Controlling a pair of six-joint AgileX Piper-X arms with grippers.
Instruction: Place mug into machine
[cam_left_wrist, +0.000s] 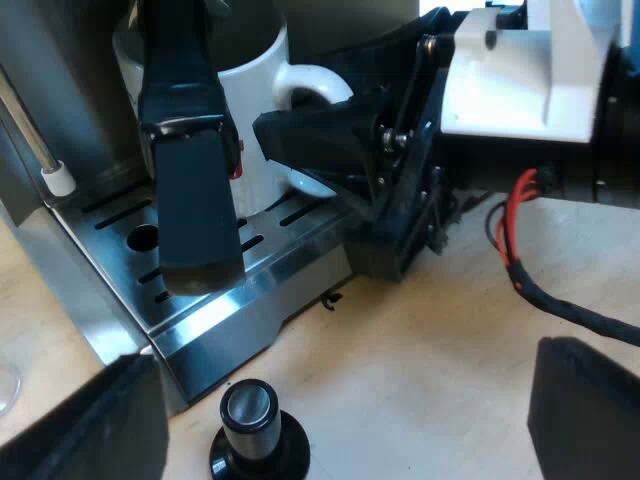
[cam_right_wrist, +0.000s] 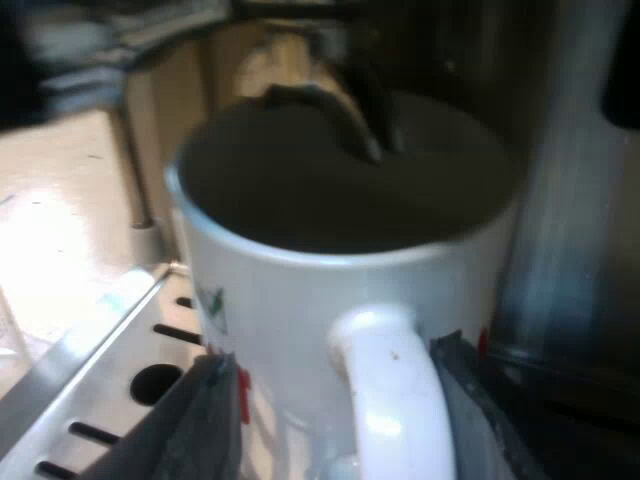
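**Mug sits on the coffee machine's tray**

The round white mug (cam_right_wrist: 300, 300) stands upright on the slotted silver drip tray (cam_left_wrist: 110, 215) of the shiny steel espresso machine (cam_left_wrist: 50, 80). A dark spout (cam_right_wrist: 365, 115) hangs just over the mug's open top. The inside of the mug looks dark, and I cannot tell if anything is in it.

The mug's curved handle (cam_right_wrist: 390, 400) points away from the machine, toward the right pincer (cam_right_wrist: 335, 415). That pincer's two black fingers are apart, one on each side of the handle. One finger is right against the handle. The other has a gap next to it, so the pincer is not squeezing the mug.

The left pincer (cam_left_wrist: 335, 415) hangs over the light wooden worktop (cam_left_wrist: 430, 350), near the front of the tray. Its black fingers are wide apart and hold nothing. A small black tamper with a shiny silver middle (cam_left_wrist: 255, 440) stands on the worktop between them, just beside the tray's front edge.

A thin metal steam pipe with a white tip (cam_left_wrist: 45, 160) slopes down at the side of the machine. It ends above the tray, apart from the mug.
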